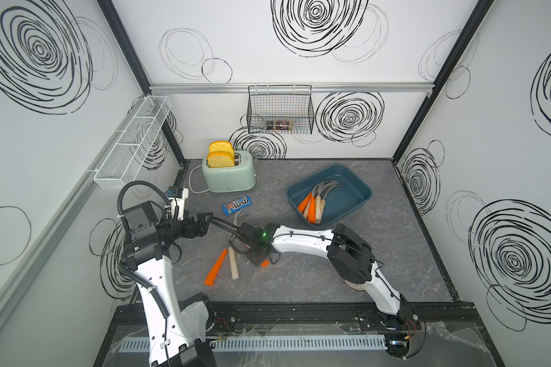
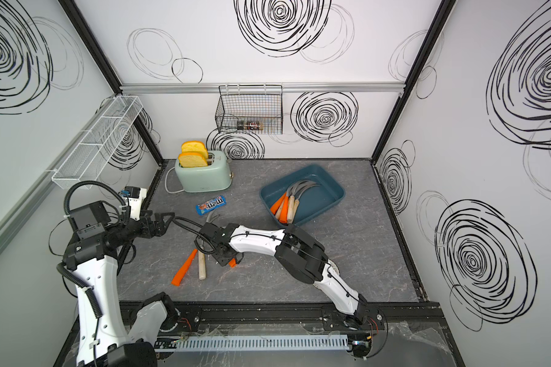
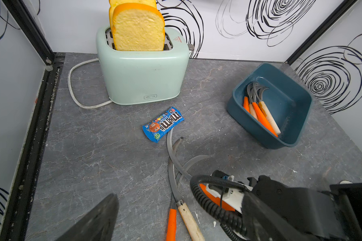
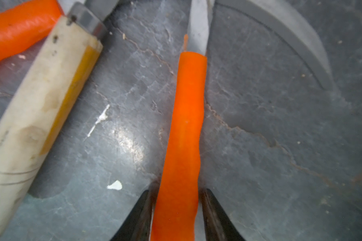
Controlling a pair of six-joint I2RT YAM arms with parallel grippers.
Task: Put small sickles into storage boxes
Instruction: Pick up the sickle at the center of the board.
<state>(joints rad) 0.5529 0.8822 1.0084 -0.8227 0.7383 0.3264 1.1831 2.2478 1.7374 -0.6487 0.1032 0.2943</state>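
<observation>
Right gripper (image 4: 177, 192): mine, lowered to the table, jaws narrow. One fingertip sits on each side of an orange handle. I cannot tell whether they have pinched it yet.
Left gripper (image 1: 202, 222): mine, spread wide, holding nothing, well clear of the work.
Sickle in hand (image 4: 186, 114): flat on the grey table, with its grey blade curving away from my wrist.
Neighbours: a wooden-handled sickle (image 1: 233, 265) and another orange-handled sickle (image 1: 216, 267) lie just beside it. Their blades cross its blade near the candy packet (image 1: 237, 205).
Storage box (image 1: 347, 198): a teal tray, well apart toward the back. Several sickles (image 1: 318, 197) are bundled along one side of it.
Doing it well: I judge I should squeeze squarely across the handle. Then I should lift straight up before swinging, so the curved blade slips free of the crossed ones.
Risk: my grip looks nearer the butt end, so the blade may droop or pivot.
Placement: I should carry it over the rim and lower it onto the bare half.
</observation>
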